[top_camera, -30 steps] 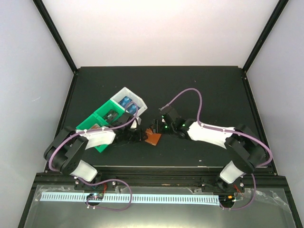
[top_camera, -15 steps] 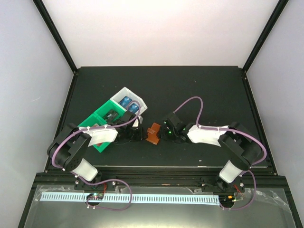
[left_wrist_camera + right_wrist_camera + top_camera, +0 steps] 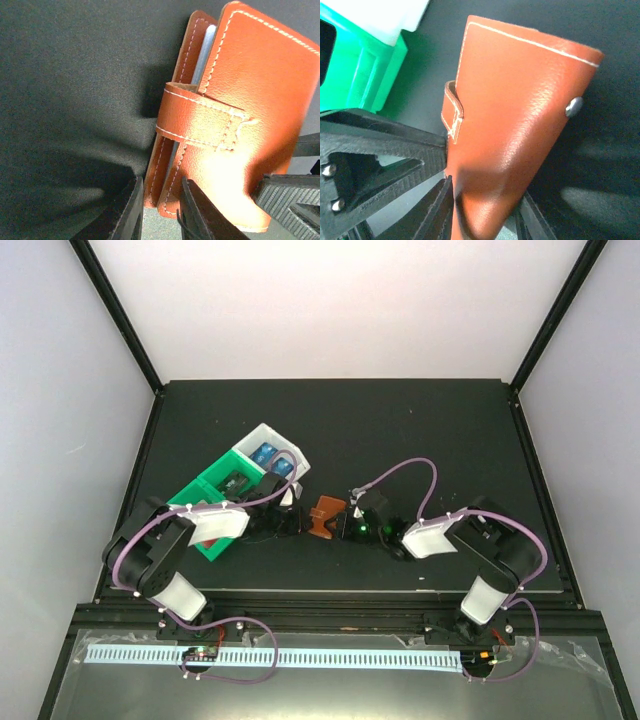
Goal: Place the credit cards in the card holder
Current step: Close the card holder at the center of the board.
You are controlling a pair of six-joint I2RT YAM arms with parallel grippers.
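Left gripper (image 3: pixel 290 523) and right gripper (image 3: pixel 345 526), from above, clamped on the card holder (image 3: pixel 325 517) between them, credit cards (image 3: pixel 265 455) in tray (image 3: pixel 205 505) beyond the left; at left wrist, fingers (image 3: pixel 127 215) pinching one flap's edge; at right wrist, jaws clasping the folded body, uneven pulling likely to slip that thin pinch.

One brown card holder (image 3: pixel 326 516), table centre. One green-and-white tray (image 3: pixel 265 432), left, three compartments. In tray: two blue cards (image 3: pixel 272 458) showing in far compartment, one dark card (image 3: pixel 235 481) in middle compartment. Two arms: left arm (image 3: pixel 165 550), right arm (image 3: pixel 470 540).
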